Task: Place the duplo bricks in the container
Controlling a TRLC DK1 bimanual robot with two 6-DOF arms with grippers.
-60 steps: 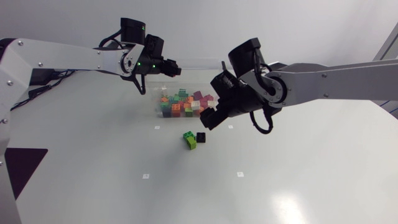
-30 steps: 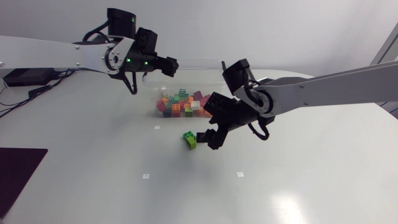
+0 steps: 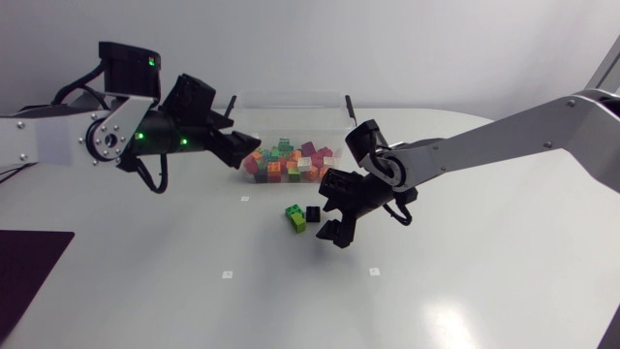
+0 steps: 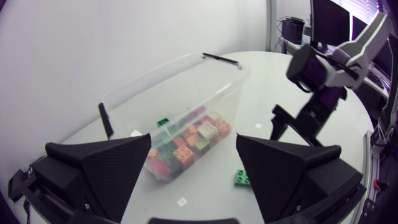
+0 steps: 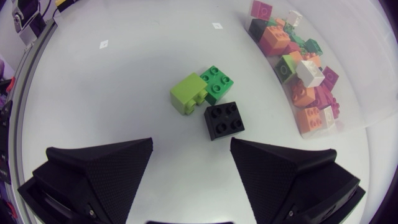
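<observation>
- Head view: the left gripper (image 3: pixel 237 150) hung beside the clear container (image 3: pixel 291 100). The right gripper (image 3: pixel 334 221) sat low over the table (image 3: pixel 194 291), just beside a black brick (image 3: pixel 313 213) that touched a lime brick (image 3: pixel 294 219).
- Left wrist view: the left fingers were spread wide and held nothing. The container lay ahead of them, with a heap of mixed bricks (image 4: pixel 186 140) inside.
- Right wrist view: the right fingers were spread and empty. The black brick lay just ahead of them, and a dark green brick (image 5: pixel 216 83) touched the lime one.
</observation>
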